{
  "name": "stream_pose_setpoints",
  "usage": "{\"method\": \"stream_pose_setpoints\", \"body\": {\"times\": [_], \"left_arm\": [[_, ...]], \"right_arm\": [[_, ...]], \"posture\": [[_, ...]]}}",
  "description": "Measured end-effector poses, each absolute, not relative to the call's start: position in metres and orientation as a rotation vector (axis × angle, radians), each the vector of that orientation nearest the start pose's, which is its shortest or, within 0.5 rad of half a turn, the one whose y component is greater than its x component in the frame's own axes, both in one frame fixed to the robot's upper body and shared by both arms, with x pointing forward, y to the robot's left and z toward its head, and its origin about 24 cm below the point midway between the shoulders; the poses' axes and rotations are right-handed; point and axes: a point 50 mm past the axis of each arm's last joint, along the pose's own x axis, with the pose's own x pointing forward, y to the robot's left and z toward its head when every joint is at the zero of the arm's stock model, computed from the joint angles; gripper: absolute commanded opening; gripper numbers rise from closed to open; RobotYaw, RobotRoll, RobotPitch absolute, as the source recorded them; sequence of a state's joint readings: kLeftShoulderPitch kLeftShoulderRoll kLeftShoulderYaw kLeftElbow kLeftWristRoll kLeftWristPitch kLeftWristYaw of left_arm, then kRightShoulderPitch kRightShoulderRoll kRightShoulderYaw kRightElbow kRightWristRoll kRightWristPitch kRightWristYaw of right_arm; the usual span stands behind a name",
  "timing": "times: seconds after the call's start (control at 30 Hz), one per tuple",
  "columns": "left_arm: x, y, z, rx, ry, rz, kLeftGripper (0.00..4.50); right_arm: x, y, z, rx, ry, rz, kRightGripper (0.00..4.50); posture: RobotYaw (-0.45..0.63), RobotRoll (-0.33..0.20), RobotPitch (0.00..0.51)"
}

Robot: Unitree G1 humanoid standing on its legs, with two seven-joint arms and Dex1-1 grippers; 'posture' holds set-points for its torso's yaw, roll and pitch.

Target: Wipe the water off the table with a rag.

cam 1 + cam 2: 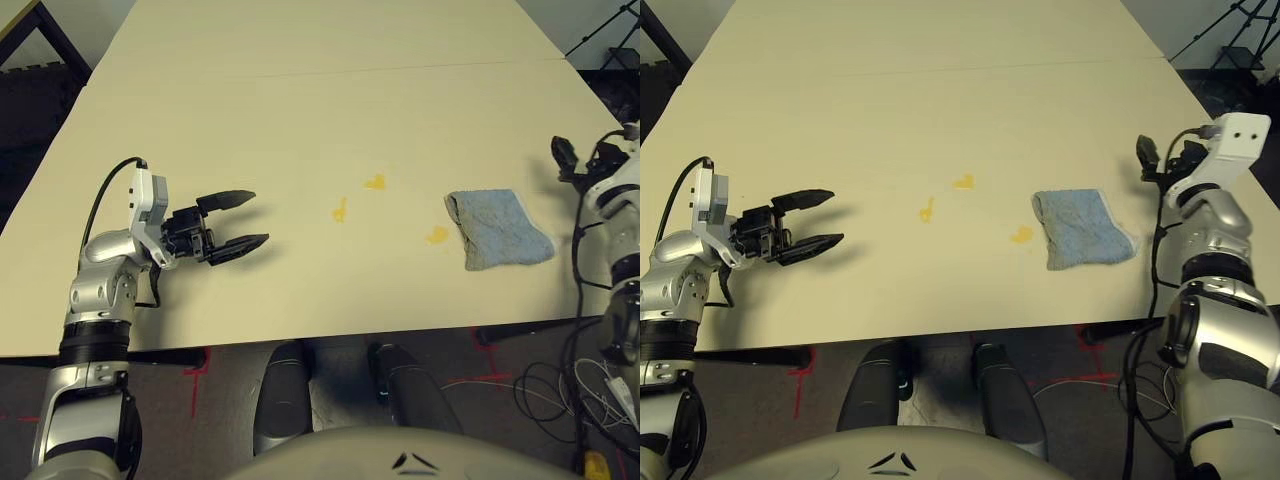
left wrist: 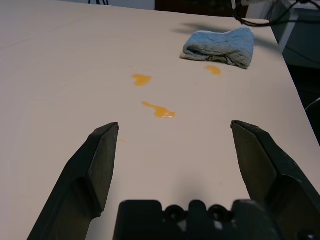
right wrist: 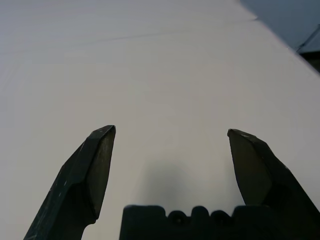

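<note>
Small grey-blue terry rag lay limp, untouched beside three yellow-orange water blotches.
Looked soft and light, best pinched at the bunched edge; left gripper and right gripper gaped wide, empty.

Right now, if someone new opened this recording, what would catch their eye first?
Probably the three yellow-orange blotches of water mid-table, bright against the pale table. Next the grey-blue rag, lying crumpled just to their right, its edge almost at the nearest blotch. Then the left gripper, fingers spread wide, pointing at the spill from the left, while the right gripper sits beyond the rag at the table's right edge.
</note>
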State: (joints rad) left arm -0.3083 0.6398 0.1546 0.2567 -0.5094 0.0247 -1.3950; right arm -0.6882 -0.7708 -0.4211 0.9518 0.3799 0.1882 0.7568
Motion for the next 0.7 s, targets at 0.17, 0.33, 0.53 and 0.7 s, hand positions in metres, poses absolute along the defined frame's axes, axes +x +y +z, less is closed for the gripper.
{"method": "stream_pose_setpoints", "body": {"times": [0.17,0.33,0.53,0.7], "left_arm": [[0.272,0.249,0.123,0.155,-0.061,-1.195,4.50],[0.273,0.248,0.124,0.165,-0.067,-1.201,4.50],[0.275,0.246,0.125,0.168,-0.077,-1.204,4.50],[0.275,0.246,0.125,0.167,-0.078,-1.204,4.50]], "right_arm": [[0.292,-0.373,0.139,0.232,0.262,0.251,4.46],[0.277,-0.360,0.135,0.283,0.428,0.349,4.46],[0.272,-0.342,0.141,0.280,0.513,0.440,4.46],[0.278,-0.325,0.124,0.307,0.571,0.469,4.46]], "posture": [[0.12,0.000,0.192],[0.12,0.000,0.193],[0.12,0.000,0.195],[0.13,0.000,0.198]]}}
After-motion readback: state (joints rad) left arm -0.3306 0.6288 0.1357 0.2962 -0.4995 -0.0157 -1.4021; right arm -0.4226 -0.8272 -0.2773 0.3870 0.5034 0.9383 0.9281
